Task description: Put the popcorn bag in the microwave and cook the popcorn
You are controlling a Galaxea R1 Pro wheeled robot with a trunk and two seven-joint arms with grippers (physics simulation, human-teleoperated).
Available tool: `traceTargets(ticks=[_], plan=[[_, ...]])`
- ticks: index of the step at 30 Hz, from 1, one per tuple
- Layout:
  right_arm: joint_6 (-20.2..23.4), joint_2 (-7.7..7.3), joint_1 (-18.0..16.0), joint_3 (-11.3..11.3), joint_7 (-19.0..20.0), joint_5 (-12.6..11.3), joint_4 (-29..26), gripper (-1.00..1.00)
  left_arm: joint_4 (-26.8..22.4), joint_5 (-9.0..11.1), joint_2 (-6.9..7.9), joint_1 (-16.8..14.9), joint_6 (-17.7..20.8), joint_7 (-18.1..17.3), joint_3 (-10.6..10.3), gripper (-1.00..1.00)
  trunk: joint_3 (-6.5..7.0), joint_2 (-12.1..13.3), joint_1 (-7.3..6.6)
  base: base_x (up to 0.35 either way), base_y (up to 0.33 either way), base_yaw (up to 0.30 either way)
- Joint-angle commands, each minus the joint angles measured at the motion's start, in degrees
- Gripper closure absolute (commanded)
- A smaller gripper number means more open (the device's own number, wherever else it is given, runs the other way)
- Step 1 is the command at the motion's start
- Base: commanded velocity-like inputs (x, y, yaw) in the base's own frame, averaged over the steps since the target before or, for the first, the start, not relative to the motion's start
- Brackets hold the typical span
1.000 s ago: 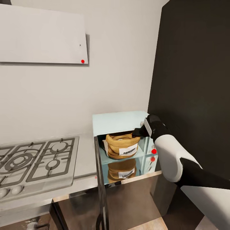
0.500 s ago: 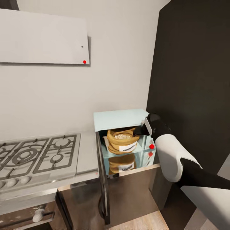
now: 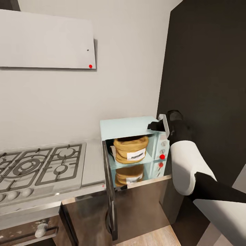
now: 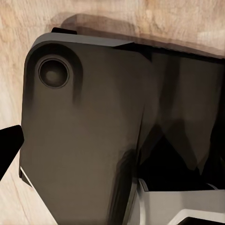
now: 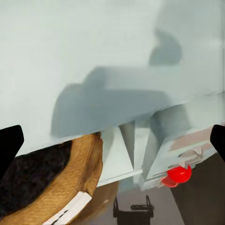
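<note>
The popcorn bag (image 3: 131, 149) stands upright inside the pale mint-blue microwave (image 3: 128, 125), white label facing out; nothing touches it. The microwave door (image 3: 109, 191) hangs swung open, edge-on, at the left of the cavity. My right gripper (image 3: 152, 125) hovers open above the microwave's top right corner, out of the cavity. In the right wrist view the gripper (image 5: 112, 140) spreads wide over the microwave's top (image 5: 93, 56), with the bag's rim (image 5: 70, 183) below and a red knob (image 5: 178, 174) on the side panel. One left fingertip (image 4: 8, 151) shows at the frame's edge.
A steel gas hob (image 3: 37, 167) lies on the grey countertop (image 3: 93, 164) left of the microwave, under a flat white hood (image 3: 46, 39). A tall dark cabinet (image 3: 205, 68) stands close on the right. An oven knob (image 3: 41, 230) shows below the hob. My dark base (image 4: 93, 140) sits over wood floor.
My right gripper has let go of the bag, drawn out of the cavity and risen above the microwave's top. The bag stays inside. The camera shifted slightly early on.
</note>
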Motion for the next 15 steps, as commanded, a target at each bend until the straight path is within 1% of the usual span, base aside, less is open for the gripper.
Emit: traceTargets(ticks=[1,5,9,13,15], plan=[[0.15,0.07,-0.01,-0.29,0.6,0.73,-0.1,-1.0,0.0,0.4,-0.01,-0.02,-0.15,-0.01,0.06,-1.0,-0.07,-0.05,0.0,-0.024,0.0,0.0],[0.15,0.07,0.34,-0.25,0.56,0.7,-0.09,-1.0,0.01,0.4,-0.01,-0.02,-0.13,-0.01,0.09,-1.0,-0.07,-0.05,0.0,-0.203,0.0,0.0],[0.15,0.07,4.39,-0.13,0.6,0.78,-0.12,-1.0,0.0,0.4,-0.03,-0.02,-0.11,-0.01,0.13,-1.0,-0.07,-0.05,0.0,-0.246,0.0,0.0],[0.15,0.07,5.52,-0.12,0.6,0.8,-0.13,-1.0,0.01,0.4,-0.03,-0.02,-0.12,-0.01,0.14,-1.0,-0.07,-0.05,0.0,-0.235,0.0,0.0],[0.15,0.07,7.52,-0.12,0.61,0.8,-0.13,-1.0,0.02,0.4,-0.02,-0.02,-0.15,-0.01,0.14,-1.0,-0.07,-0.05,0.0,-0.141,0.0,0.0]])
